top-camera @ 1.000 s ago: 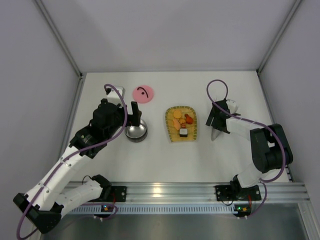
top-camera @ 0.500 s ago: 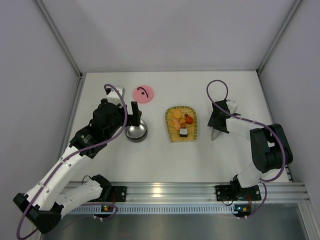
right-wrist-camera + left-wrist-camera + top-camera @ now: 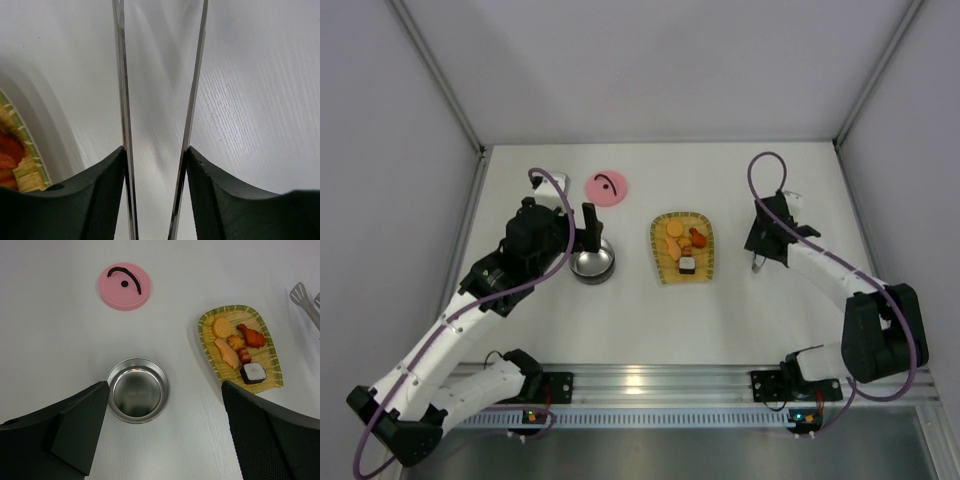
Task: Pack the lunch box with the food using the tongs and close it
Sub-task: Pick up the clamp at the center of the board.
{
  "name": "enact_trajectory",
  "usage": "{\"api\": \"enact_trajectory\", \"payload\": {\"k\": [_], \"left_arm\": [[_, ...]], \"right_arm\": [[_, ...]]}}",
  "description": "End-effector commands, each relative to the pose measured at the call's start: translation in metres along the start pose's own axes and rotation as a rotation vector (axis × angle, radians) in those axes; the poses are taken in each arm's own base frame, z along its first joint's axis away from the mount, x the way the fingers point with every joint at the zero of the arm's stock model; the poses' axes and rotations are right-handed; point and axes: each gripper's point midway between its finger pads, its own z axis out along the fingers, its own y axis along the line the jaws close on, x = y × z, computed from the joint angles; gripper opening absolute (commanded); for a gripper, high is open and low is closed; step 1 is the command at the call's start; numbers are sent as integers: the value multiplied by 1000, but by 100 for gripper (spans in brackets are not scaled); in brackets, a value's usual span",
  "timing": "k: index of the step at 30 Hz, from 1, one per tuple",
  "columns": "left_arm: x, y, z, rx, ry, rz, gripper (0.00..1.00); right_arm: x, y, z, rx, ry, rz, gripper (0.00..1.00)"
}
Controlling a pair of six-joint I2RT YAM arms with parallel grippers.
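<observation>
The lunch box (image 3: 592, 264) (image 3: 138, 390) is an empty steel bowl left of the woven tray. Its pink lid (image 3: 606, 186) (image 3: 124, 286) lies flat farther back. The food (image 3: 683, 245) (image 3: 237, 347), orange, red and one dark piece with white, sits on the tray. My left gripper (image 3: 582, 240) (image 3: 165, 387) hangs open over the bowl, holding nothing. My right gripper (image 3: 760, 250) (image 3: 155, 150) is right of the tray, shut on the tongs (image 3: 120, 75). Each finger presses one of the two thin arms. The tongs' flat tips (image 3: 300, 292) show at the left wrist view's right edge.
The yellow woven tray (image 3: 665, 272) (image 3: 205, 325) sits mid-table between the two grippers, and its edge (image 3: 30, 175) shows at the lower left of the right wrist view. White enclosure walls stand at the back and on both sides.
My right gripper's fingers have closed in onto the two arms of the tongs, and that wrist has shifted slightly right and back. The left arm has not moved.
</observation>
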Motion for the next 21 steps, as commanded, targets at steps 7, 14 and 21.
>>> {"api": "enact_trajectory", "payload": {"k": [7,14,21], "left_arm": [[-15,3,-2,-23,-39,1,99],[-15,4,-1,-27,-37,5,99],[-14,4,1,-29,-33,8,99]], "right_arm": [[-40,9,-49,-77,-102,-23,50],[-46,14,-81,-157,-125,-58,49],[-46,35,-126,-309,-142,-109,47]]}}
